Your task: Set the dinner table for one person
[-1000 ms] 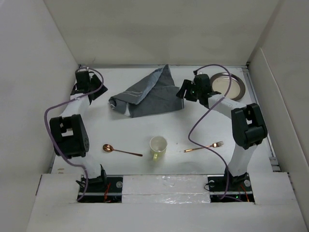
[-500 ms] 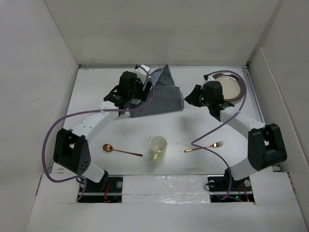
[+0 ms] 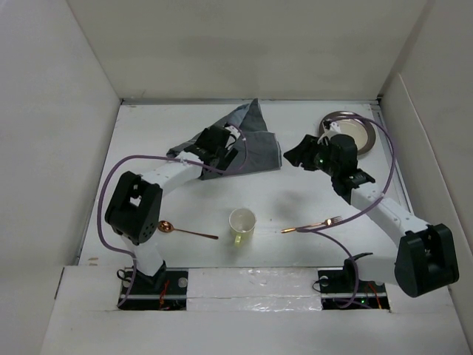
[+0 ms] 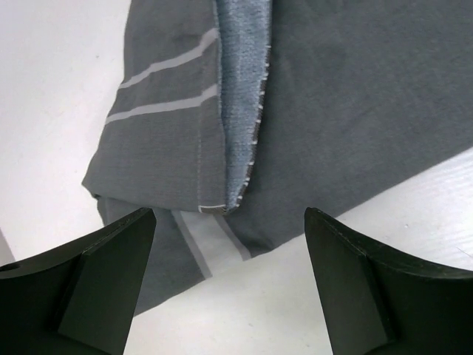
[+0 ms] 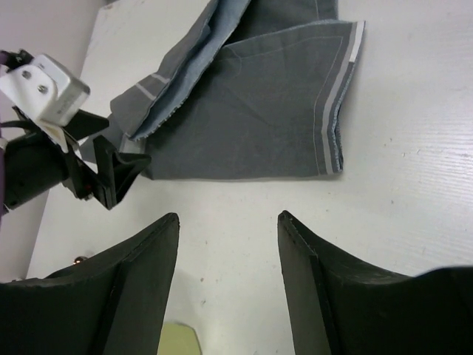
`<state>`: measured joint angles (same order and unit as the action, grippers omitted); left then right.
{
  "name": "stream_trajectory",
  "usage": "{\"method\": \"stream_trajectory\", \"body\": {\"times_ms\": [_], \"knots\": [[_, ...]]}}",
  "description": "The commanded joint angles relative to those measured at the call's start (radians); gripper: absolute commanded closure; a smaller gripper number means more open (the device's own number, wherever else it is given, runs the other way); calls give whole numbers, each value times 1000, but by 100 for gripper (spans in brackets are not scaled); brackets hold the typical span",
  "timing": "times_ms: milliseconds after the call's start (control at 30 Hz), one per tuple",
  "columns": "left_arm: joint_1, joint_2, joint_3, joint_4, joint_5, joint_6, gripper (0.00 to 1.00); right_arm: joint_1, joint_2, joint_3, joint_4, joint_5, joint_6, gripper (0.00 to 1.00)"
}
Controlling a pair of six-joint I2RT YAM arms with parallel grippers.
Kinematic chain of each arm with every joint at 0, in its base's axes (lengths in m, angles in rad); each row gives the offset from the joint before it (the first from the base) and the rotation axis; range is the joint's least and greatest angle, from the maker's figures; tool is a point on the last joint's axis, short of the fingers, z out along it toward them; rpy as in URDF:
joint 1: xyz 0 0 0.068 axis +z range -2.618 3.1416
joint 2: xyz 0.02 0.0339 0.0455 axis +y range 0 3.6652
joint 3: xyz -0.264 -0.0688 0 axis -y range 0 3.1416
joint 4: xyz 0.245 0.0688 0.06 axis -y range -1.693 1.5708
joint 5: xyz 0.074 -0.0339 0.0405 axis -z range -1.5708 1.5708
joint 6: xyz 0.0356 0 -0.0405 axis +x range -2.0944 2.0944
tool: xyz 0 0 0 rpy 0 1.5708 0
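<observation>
The dark grey striped cloth mat (image 3: 247,144) (image 4: 332,96) (image 5: 251,118) lies crumpled and folded at the back of the white dinner table (image 3: 140,155). My left gripper (image 3: 209,148) (image 4: 229,214) hovers open over the mat's near left edge, holding nothing; it also shows in the right wrist view (image 5: 118,174). Just right of the mat, my right gripper (image 3: 295,157) (image 5: 228,216) stands open above bare table, empty. A silver plate (image 3: 347,132) sits at the back right. Near the front lie a copper spoon (image 3: 185,231), a pale cup (image 3: 242,224) (image 5: 174,342) and a copper fork (image 3: 314,223).
White walls enclose the table on the left, back and right. The left arm's purple cable (image 3: 111,185) loops over the left side of the table, and the right arm's cable (image 3: 384,155) arcs past the plate.
The left arm swung from the back left corner onto the mat and its jaws opened wide. The right arm rose and its gripper shifted slightly toward the front.
</observation>
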<state>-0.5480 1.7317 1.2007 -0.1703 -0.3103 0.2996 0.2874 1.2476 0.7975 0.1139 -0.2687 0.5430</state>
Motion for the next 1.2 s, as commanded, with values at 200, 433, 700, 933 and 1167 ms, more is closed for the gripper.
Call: {"method": "stream_trajectory", "body": {"times_ms": [200, 433, 700, 933, 1167], "knots": [[6, 84, 69, -1, -87, 39, 23, -13, 30, -32, 78, -63, 0, 38], [6, 170, 148, 8, -191, 38, 29, -1, 65, -29, 99, -75, -3, 38], [6, 193, 143, 97, -355, 61, 63, 68, 209, -27, 164, -15, 21, 33], [74, 111, 192, 89, -283, -58, 100, 87, 406, 66, 118, 16, 32, 21], [173, 59, 335, -41, -68, -215, 100, 96, 654, 245, 89, -4, 83, 22]]}}
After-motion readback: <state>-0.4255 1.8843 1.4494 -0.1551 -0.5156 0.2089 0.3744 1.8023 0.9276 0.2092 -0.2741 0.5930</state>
